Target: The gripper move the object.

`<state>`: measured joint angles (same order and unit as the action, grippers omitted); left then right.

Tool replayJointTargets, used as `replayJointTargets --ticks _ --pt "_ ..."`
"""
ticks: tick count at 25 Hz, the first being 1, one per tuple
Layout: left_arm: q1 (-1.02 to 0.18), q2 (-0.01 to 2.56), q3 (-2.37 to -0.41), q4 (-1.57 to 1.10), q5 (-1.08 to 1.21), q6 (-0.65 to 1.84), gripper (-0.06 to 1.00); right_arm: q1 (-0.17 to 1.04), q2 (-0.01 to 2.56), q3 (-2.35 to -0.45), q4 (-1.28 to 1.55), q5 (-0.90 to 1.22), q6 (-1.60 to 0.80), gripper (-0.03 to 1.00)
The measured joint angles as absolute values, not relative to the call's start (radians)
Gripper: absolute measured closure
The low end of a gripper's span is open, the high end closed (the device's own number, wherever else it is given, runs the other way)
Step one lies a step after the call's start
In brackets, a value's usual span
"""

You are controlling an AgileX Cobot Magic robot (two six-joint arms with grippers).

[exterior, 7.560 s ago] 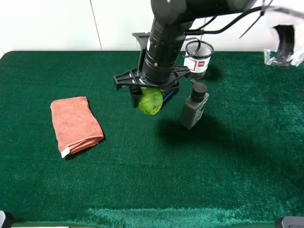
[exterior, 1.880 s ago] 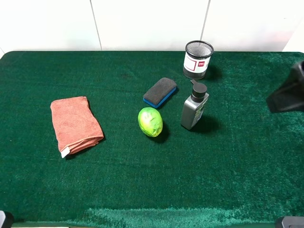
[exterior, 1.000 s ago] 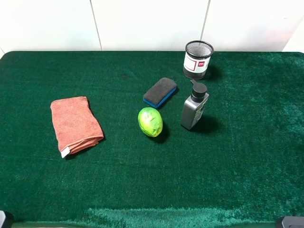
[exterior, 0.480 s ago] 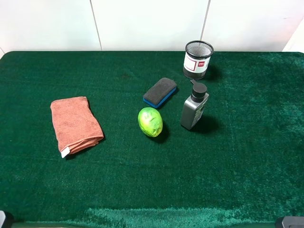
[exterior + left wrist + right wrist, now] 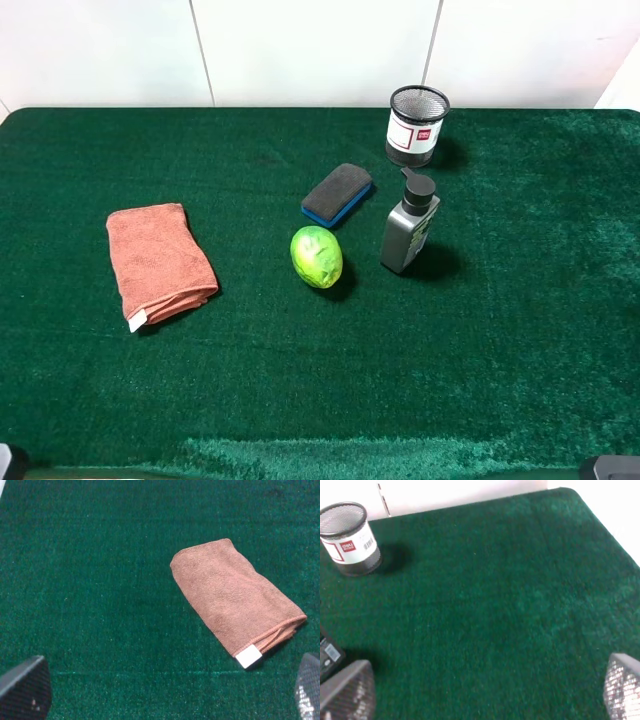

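Observation:
The lime-green ball [image 5: 316, 257] lies on the green mat, in front of the blue-based eraser [image 5: 338, 194] and left of the grey pump bottle [image 5: 408, 232]. Nothing touches it. Neither arm shows in the exterior high view. The left gripper [image 5: 165, 690] is open and empty, with its two fingertips [image 5: 25, 687] far apart above the mat near the towel. The right gripper [image 5: 485, 690] is open and empty over bare mat at the right side. The ball does not show in either wrist view.
A folded salmon towel [image 5: 158, 262] lies at the left and also shows in the left wrist view [image 5: 235, 600]. A black mesh pen cup [image 5: 417, 124] stands at the back and shows in the right wrist view [image 5: 349, 539]. The mat's right edge [image 5: 600, 525] is close by.
Earlier the black arm held the ball above the mat by the eraser. The ball now rests on the mat, and the arm has withdrawn to the right, out of the exterior view.

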<state>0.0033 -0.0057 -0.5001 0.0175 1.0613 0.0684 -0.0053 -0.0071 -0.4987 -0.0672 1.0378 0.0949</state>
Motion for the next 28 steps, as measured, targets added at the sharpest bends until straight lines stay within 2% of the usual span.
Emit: replayJointTargets --ticks 28 --pt "0.003 -0.006 -0.5 0.017 1.061 0.068 -0.05 -0.005 -0.007 -0.497 -0.057 1.029 0.073 0.27"
